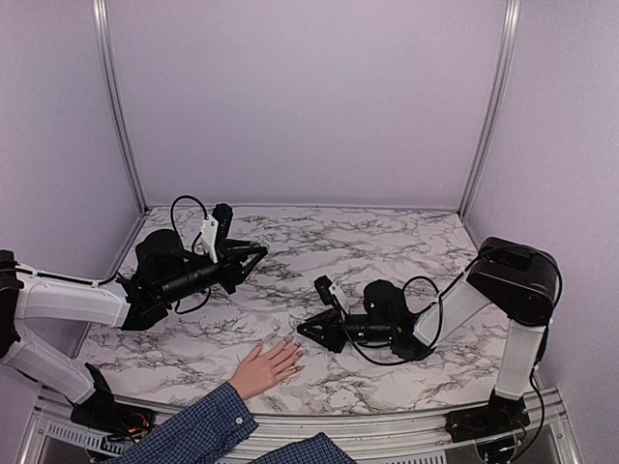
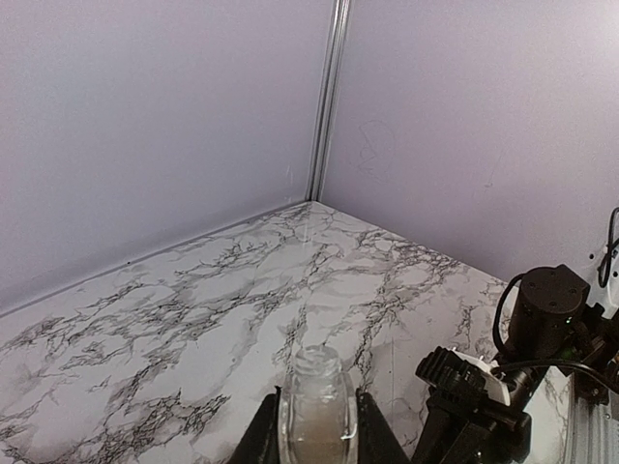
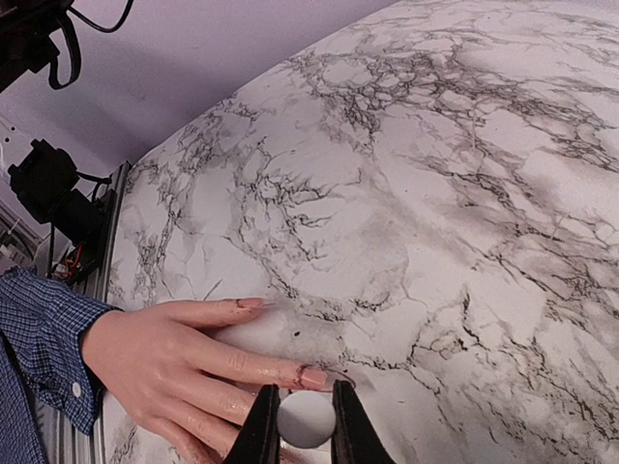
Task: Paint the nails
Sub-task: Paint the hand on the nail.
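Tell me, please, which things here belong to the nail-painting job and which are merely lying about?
For the job:
- light-skinned human hand in a blue plaid sleeve, with its small pinkish nails
- small clear glass bottle, held in the left gripper
- white round cap, held in the right gripper

Just there:
- grey-veined white marble table
- lavender walls
- silver metal corner posts

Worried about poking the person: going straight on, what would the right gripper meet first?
Probably the hand: one fingertip lies just ahead of the right gripper, though depth is unclear.

tiny pinkish nails (image 3: 311,376), facing up, lying flat
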`<state>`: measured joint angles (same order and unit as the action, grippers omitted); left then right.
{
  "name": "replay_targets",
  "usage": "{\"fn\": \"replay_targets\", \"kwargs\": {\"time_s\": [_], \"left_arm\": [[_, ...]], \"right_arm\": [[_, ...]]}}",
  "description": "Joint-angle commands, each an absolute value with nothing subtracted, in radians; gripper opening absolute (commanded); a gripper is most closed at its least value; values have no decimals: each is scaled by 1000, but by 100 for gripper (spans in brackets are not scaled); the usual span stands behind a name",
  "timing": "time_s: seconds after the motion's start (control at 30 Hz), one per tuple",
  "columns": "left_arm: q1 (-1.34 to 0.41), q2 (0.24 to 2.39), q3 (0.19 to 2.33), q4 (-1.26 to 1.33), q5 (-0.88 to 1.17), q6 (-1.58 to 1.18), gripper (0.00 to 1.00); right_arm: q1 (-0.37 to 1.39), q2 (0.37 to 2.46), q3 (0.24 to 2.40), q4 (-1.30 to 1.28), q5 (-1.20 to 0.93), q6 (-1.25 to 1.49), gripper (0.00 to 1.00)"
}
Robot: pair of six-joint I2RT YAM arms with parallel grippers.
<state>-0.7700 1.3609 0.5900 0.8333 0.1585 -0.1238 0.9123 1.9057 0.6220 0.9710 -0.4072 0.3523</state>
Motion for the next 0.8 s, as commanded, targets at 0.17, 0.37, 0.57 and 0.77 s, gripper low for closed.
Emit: {"fn": "replay_targets", "kwargs": {"time_s": [0.17,0.37,0.57,0.77], "left_arm": [[-764,1366,615,879,170,-124,0],[-763,1365,612,879,171,-124,0],[-764,1364,612,879,169,-124,0],[-764,1363,612,879,169,-124,0]], "right_arm": [[933,1889,654,915,-346,303,0],[935,1893,658,904,-343,301,0],[936,1882,651,898,-329,298,0],[928,1866,637,893,-314,295,0]]}}
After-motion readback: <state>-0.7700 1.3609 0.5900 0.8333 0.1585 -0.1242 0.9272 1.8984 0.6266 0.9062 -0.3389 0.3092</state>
